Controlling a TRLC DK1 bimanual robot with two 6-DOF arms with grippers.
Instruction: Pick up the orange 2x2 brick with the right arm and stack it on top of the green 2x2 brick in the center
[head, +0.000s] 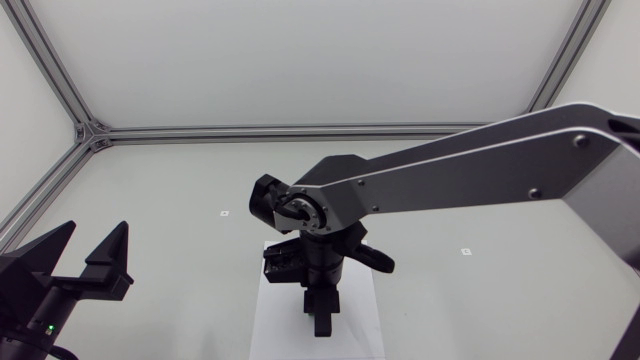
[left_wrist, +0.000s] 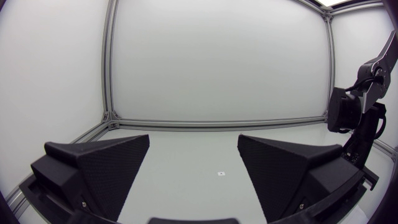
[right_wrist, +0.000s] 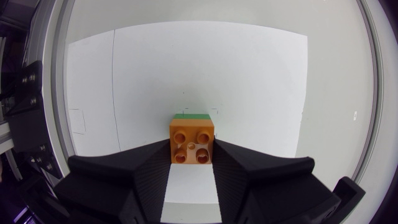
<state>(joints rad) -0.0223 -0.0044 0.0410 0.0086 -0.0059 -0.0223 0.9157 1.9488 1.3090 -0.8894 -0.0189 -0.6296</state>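
Overhead, my right arm (head: 470, 170) comes in from the right and bends down over the middle of the tabletop (head: 180, 200), its wrist pointing straight at a white sheet (head: 275, 330) lying there. The arm's own bulk hides both bricks in this view, so from above I cannot tell how the right jaws stand. My left arm (head: 35, 300) sits at the near left, well apart from the sheet, its left jaws spread with nothing in them. I judge it is parked there to leave the middle free for stacking.

From the left wrist, the two broad fingers (left_wrist: 99, 168) stand wide apart over bare tabletop, with only a small mark (left_wrist: 220, 173) ahead of them. The right arm shows at the far right.

From the right wrist, looking down, the orange brick (right_wrist: 192, 142) sits studs up between my fingers (right_wrist: 124, 180). One finger presses each side, so the right jaws are pinching it. A strip of the green brick (right_wrist: 191, 116) shows just past its far edge, on the white sheet, which tells me orange is over green and nearly squared up. Whether it is pressed home or hovers just above, I cannot tell. Gripping two opposite walls leaves the underside free to meet green's studs. I judge the task to be late on, with only pressing down and letting go left to do.
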